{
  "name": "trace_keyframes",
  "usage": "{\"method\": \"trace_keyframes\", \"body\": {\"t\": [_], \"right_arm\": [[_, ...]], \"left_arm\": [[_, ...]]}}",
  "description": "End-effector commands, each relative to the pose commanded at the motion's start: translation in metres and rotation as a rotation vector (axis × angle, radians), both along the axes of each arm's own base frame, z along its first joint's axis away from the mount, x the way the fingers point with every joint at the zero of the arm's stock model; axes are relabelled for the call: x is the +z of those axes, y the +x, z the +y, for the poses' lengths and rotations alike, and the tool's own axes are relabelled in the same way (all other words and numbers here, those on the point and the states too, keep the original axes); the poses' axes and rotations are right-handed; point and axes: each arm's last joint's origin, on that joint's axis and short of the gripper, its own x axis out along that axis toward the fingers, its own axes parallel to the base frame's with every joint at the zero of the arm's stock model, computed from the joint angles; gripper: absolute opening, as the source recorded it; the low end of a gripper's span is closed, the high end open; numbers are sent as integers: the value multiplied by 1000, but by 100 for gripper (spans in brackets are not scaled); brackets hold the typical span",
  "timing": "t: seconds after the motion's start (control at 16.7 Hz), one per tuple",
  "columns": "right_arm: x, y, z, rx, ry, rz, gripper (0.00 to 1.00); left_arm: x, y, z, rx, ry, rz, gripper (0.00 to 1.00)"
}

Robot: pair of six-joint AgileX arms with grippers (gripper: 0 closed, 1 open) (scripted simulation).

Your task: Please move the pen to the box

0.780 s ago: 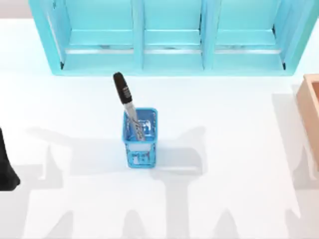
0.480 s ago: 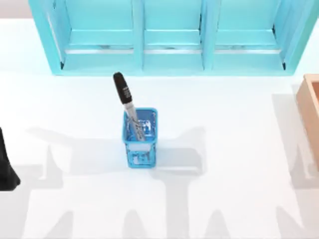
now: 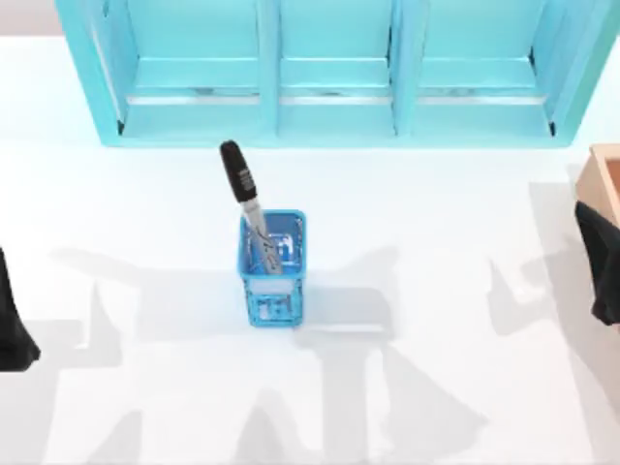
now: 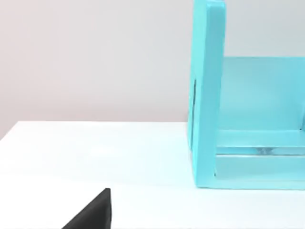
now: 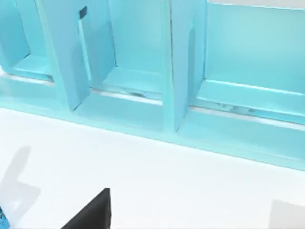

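**Pen waits in the cup as the right arm nears**

A white table (image 3: 436,223) fills the scene, with a big turquoise shelf unit (image 3: 329,73) of 3 open bays along its far edge. At the table's right edge sits the box (image 3: 605,179), tan and thick-walled, partly cut off. The right arm (image 3: 601,262) shows just in front of it; the left arm (image 3: 15,325) sits at the left edge. Whether either gripper is open or closed cannot be told.

Near the middle stands a small blue mesh cup (image 3: 273,266). The pen (image 3: 242,194) leans in it, black cap up and tilted toward the shelf.

This looks like the opening reach, nothing grasped. Next, a gripper must close on the cap, lift straight clear of the cup, then carry rightward. The barrel's dark markings are too small to read.
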Motion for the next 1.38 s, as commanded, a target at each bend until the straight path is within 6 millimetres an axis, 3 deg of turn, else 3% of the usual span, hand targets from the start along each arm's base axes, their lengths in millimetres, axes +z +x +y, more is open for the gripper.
{"method": "trace_keyframes", "body": {"t": [0.3, 0.48, 0.72, 0.9, 1.26, 1.38], "right_arm": [[10, 63, 71, 235, -10, 143, 100], [-6, 90, 120, 356, -31, 227, 100], [-37, 102, 169, 470, -65, 325, 100], [-50, 103, 183, 502, -82, 364, 100], [-51, 103, 182, 499, -83, 366, 100], [-53, 109, 191, 503, -79, 360, 100]], "left_arm": [[0, 0, 0, 0, 0, 0, 100], [0, 0, 0, 0, 0, 0, 100], [0, 0, 0, 0, 0, 0, 100], [0, 0, 0, 0, 0, 0, 100], [0, 0, 0, 0, 0, 0, 100], [0, 0, 0, 0, 0, 0, 100]]}}
